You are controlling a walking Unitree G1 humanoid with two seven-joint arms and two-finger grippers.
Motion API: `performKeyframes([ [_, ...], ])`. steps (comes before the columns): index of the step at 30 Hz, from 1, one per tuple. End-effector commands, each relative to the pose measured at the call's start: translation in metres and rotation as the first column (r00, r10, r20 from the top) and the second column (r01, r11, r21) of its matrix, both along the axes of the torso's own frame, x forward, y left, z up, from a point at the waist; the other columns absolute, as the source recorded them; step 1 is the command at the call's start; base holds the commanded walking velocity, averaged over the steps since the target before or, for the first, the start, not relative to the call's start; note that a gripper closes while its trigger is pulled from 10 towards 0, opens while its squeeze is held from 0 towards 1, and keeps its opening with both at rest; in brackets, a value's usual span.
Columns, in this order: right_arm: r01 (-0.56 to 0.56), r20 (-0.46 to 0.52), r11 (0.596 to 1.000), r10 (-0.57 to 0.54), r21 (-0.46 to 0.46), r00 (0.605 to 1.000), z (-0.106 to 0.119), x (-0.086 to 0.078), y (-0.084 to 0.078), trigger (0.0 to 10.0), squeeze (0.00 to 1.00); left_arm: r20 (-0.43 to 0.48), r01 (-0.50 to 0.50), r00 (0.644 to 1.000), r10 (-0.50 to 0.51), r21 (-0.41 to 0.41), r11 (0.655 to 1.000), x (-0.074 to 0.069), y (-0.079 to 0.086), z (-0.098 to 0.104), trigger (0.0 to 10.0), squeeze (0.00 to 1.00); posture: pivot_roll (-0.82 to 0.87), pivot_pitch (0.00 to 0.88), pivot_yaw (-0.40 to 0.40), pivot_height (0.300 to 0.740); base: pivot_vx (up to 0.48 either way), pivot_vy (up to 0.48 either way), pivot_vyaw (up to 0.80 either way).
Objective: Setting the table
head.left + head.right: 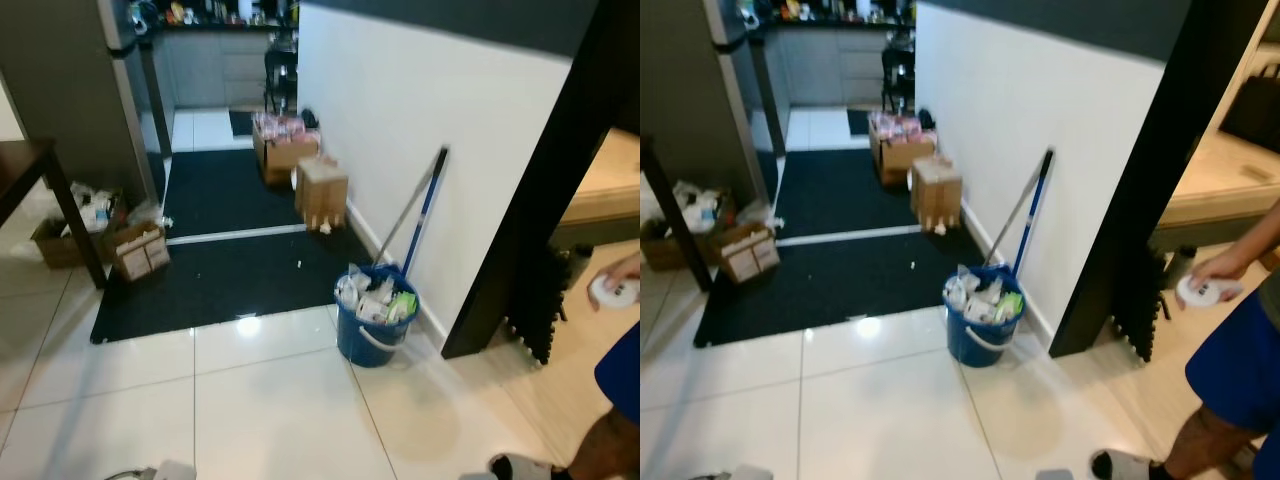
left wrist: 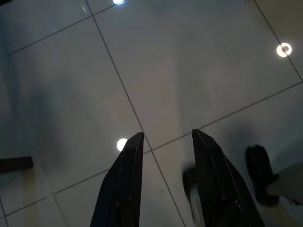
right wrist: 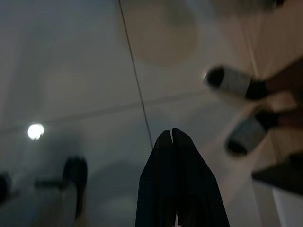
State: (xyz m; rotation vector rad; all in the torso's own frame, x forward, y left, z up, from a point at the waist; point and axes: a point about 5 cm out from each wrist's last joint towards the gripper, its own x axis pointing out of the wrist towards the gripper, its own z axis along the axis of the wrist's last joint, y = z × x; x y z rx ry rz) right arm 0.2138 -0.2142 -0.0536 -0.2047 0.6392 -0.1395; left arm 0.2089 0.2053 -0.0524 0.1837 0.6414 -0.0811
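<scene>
A corner of a dark wooden table [image 1: 30,165] stands at the far left. My left gripper [image 2: 168,137] hangs open over the pale floor tiles, nothing between its fingers. My right gripper [image 3: 171,131] hangs shut and empty above the tiles, close to a person's white slippers [image 3: 234,81]. That person stands at the right in blue shorts [image 1: 1230,365], holding a round white object [image 1: 1205,291] in one hand.
A blue bucket [image 1: 372,322] stuffed with rubbish sits by the white wall [image 1: 420,90], a blue-handled mop [image 1: 425,208] leaning beside it. Cardboard boxes [image 1: 321,191] line a black mat [image 1: 230,265]; more boxes [image 1: 139,250] lie by the table leg. A black pillar [image 1: 535,200] rises right.
</scene>
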Motion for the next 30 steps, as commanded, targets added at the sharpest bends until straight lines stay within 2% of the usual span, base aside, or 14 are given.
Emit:
performKeyframes([
  [1,-0.015,-0.016,1.0,0.015,0.007,1.0,-0.0038,-0.0045,0.0053,10.0,0.0,-0.037,-0.01,0.999,0.01,0.018,1.0,-0.0088,0.0068,-0.0051,10.0,0.0,0.03,0.07,-0.003,0.74,0.337,0.0,0.0],
  [21,-0.037,-0.015,0.999,0.036,-0.003,0.999,-0.0044,-0.0051,0.0085,10.0,0.0,-0.037,-0.001,0.999,0.002,0.02,1.0,-0.0084,0.0074,-0.0048,10.0,0.0,0.03,0.075,0.0,0.74,0.336,0.0,0.0],
  [30,-0.029,-0.008,1.0,0.029,0.01,1.0,-0.0044,-0.0057,0.0092,10.0,0.0,-0.037,0.002,0.999,-0.001,0.019,1.0,-0.0086,0.0064,-0.0051,10.0,0.0,0.03,0.079,0.0,0.74,0.465,0.0,0.0],
])
